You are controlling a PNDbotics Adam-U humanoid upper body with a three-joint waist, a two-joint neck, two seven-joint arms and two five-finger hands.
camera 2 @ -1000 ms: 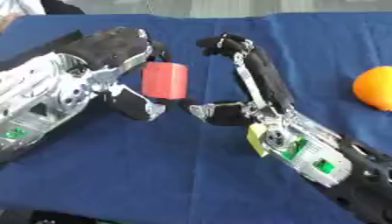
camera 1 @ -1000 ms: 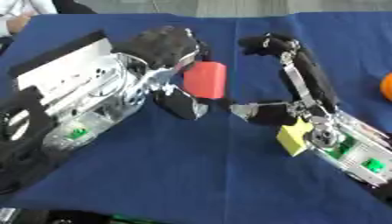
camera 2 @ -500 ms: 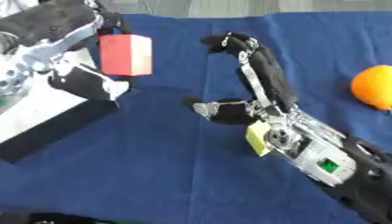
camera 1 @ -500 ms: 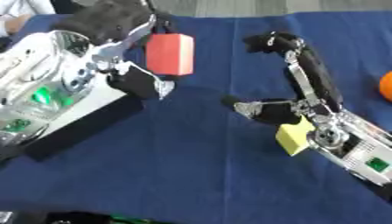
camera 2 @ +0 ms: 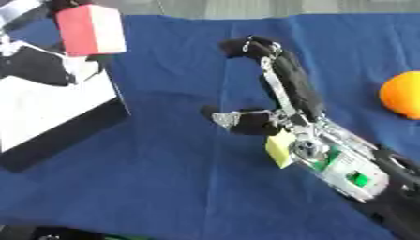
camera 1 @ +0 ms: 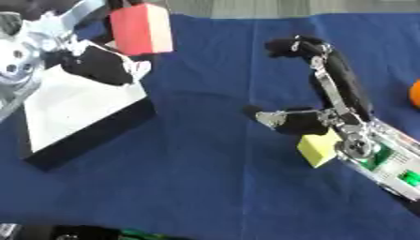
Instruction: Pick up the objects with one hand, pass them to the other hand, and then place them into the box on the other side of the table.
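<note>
A red block (camera 1: 140, 29) with a pale side hangs at the upper left, held by my left hand (camera 1: 97, 65), whose dark fingers curl round it from below and behind. It sits above the far corner of the box (camera 1: 74, 108), a white-topped, black-sided box at the left. My right hand (camera 1: 320, 110) is over the middle of the blue cloth, fingers curled and thumb spread, holding nothing. An orange ball (camera 2: 402, 94) lies at the right edge.
A blue cloth (camera 1: 205, 178) covers the table. A yellow block lies on the cloth below my right hand. The far table edge runs along the top of the view.
My left hand has carried the red block left and away from my right hand, up over the box. The right hand has stayed in place, open. The view has hardly shifted.
</note>
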